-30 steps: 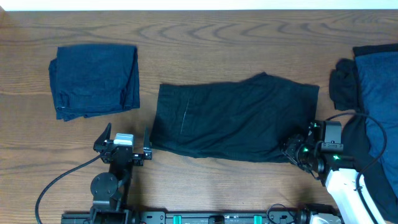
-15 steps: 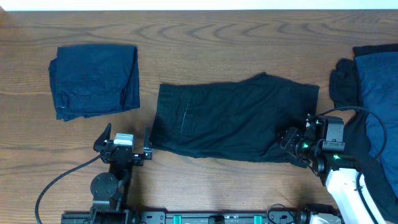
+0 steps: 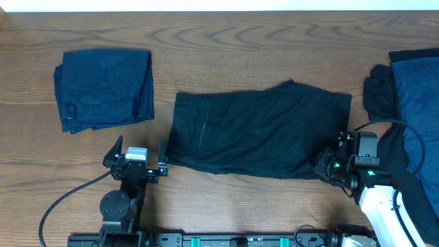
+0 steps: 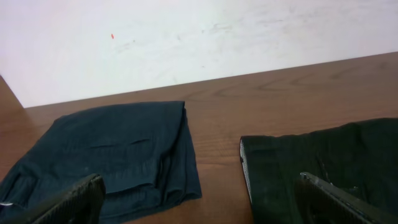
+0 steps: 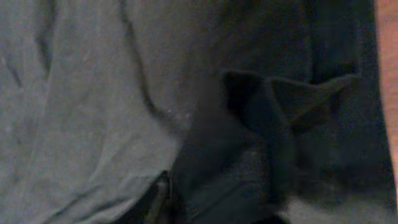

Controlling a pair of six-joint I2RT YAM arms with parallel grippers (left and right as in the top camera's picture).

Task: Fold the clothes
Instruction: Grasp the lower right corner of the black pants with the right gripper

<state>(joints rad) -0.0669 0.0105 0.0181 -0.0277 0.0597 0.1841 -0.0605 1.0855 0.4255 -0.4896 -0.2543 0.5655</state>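
Observation:
The black shorts-like garment [image 3: 257, 130] lies flat and wide at the table's middle. It also shows in the left wrist view [image 4: 323, 162], with a pale strip along its left edge. My left gripper [image 3: 134, 165] is open and empty, just off the garment's lower left corner; in the left wrist view [image 4: 199, 205] its fingers stand wide apart. My right gripper [image 3: 329, 167] is at the garment's lower right corner. In the right wrist view the dark cloth [image 5: 93, 93] fills the frame, bunched between the jaws [image 5: 217, 199].
A folded navy garment [image 3: 103, 88] lies at the back left, also in the left wrist view [image 4: 106, 149]. A pile of navy cloth [image 3: 415, 89] with a black piece [image 3: 377, 92] lies at the right edge. A pale wall [image 4: 199, 37] borders the table's far side.
My right gripper pushed a little left and up onto the garment's corner, then drew back right and down. The left arm and both folded garments have not moved.

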